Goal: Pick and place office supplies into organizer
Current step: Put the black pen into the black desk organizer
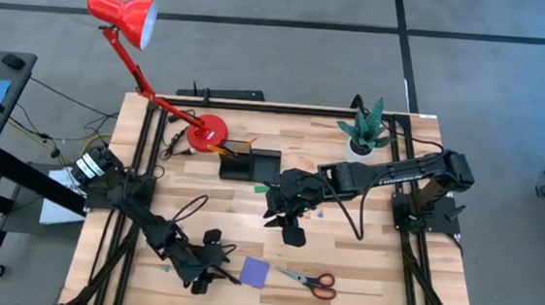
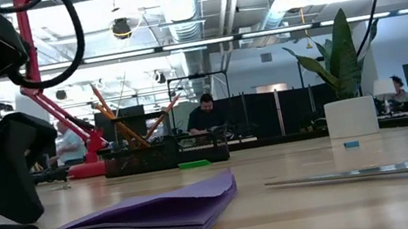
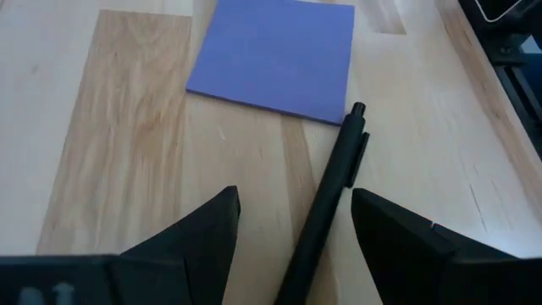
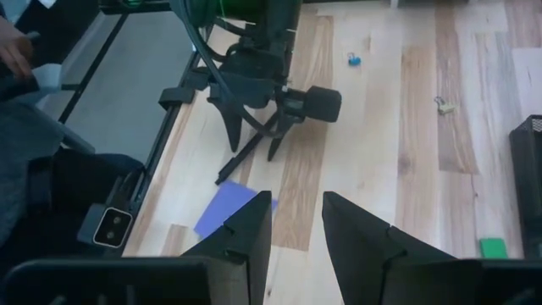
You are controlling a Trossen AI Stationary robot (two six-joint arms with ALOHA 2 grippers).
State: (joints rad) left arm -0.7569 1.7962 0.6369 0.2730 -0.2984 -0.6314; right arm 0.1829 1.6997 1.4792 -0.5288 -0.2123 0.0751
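A black pen (image 3: 337,191) lies flat on the wooden table, one end beside the edge of the purple square notepad (image 3: 275,55). My left gripper (image 3: 296,229) stands open near the table's front edge, slanting down, one finger on each side of the pen and touching neither it nor the notepad. Red-handled scissors (image 1: 313,283) lie flat to the right of the notepad (image 1: 254,271). The black organizer (image 1: 250,162) stands at the back with orange pencils (image 2: 117,121) sticking up in it. My right gripper (image 4: 296,233) hangs open and empty above the table's middle.
A red desk lamp has its round base (image 1: 206,131) left of the organizer, and a potted plant (image 1: 367,131) stands at the back right. A green eraser (image 4: 493,247) lies near the organizer. A small blue piece (image 4: 354,59) and a clip (image 4: 443,105) lie on the boards. People sit in the room behind.
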